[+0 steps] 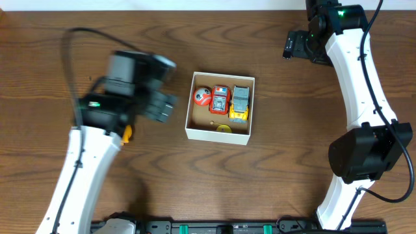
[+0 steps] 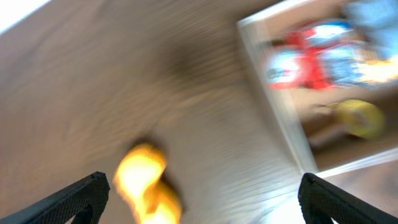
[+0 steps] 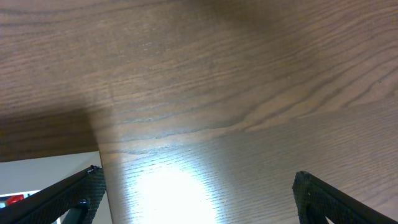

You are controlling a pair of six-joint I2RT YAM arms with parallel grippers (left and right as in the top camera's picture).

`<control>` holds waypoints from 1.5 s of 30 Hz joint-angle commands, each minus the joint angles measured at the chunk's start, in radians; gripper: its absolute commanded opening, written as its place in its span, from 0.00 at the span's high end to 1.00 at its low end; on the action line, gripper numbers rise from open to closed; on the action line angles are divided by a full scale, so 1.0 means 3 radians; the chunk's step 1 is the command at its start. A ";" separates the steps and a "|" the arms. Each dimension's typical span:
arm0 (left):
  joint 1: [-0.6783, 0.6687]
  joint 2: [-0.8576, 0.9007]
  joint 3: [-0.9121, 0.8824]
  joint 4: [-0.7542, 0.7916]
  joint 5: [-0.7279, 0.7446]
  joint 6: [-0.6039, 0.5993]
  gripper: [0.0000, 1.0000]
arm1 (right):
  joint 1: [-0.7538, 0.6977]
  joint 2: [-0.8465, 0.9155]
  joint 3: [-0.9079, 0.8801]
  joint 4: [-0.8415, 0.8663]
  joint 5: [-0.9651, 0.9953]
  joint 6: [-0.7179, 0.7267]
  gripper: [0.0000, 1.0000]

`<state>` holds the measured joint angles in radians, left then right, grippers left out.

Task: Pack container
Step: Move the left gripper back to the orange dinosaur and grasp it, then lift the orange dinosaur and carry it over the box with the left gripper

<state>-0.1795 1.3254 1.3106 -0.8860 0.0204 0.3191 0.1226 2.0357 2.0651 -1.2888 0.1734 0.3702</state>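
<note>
**Box sits mid-table with four toys in it, both claws spread and empty**

Your container [image 1: 219, 134] is in the middle of the table [image 1: 195, 32], upright and open on top, between the two arms. Along its far side there's a row of three toys. A red, ball-like toy [image 1: 202, 97] is on the left, a red toy car [image 1: 220, 100] is in the middle and a grey-and-yellow toy car [image 1: 240, 104] is on the right. The two cars look like they're touching side by side. A small yellow round piece [image 1: 223, 128] lies by itself against the near wall.

Your left gripper [image 2: 204, 179] hangs just to the left of the box, clear of its wall. Both the overhead and left wrist views are badly smeared there, so don't trust the fine detail. You can still see its fingers [image 2: 81, 196] are spread wide with nothing between them. An orange-yellow object [image 2: 146, 180] sits on the wood under that arm. It's too blurry to name, and it's outside the box.

Your right gripper [image 3: 198, 175] is way off by the far right corner of the table, well apart from the box. Its jaws are spread too, with only bare wood grain showing between them.
</note>
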 commanded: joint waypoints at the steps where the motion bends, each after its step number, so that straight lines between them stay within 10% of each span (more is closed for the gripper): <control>1: 0.0614 0.0083 -0.0031 -0.0109 -0.0181 -0.0679 0.02 | 0.0006 0.0029 -0.0017 0.0006 0.0034 -0.0046 0.01; 8: 0.1314 0.0528 -0.0367 -0.0062 0.0172 -0.0769 0.02 | -0.0005 0.0029 -0.0017 0.0018 0.0037 -0.0043 0.01; 25: 0.1302 0.1884 -0.0399 0.0053 0.0168 -0.0746 0.02 | -0.0481 0.0029 -0.0017 -0.0161 0.0081 0.0009 0.01; 32: 0.1301 0.1907 -0.0398 0.0037 0.0170 -0.0748 0.93 | -0.0514 0.0029 -0.0017 -0.0182 0.0081 0.0009 0.01; 45: 0.0938 0.1058 -0.0058 -0.0184 0.0422 -0.0649 0.94 | -0.0514 0.0029 -0.0017 -0.0184 0.0081 0.0009 0.01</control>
<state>0.1574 1.7710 1.2186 -0.9413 0.1081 0.1020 -0.0296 2.0357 2.0651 -1.3422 0.1837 0.3710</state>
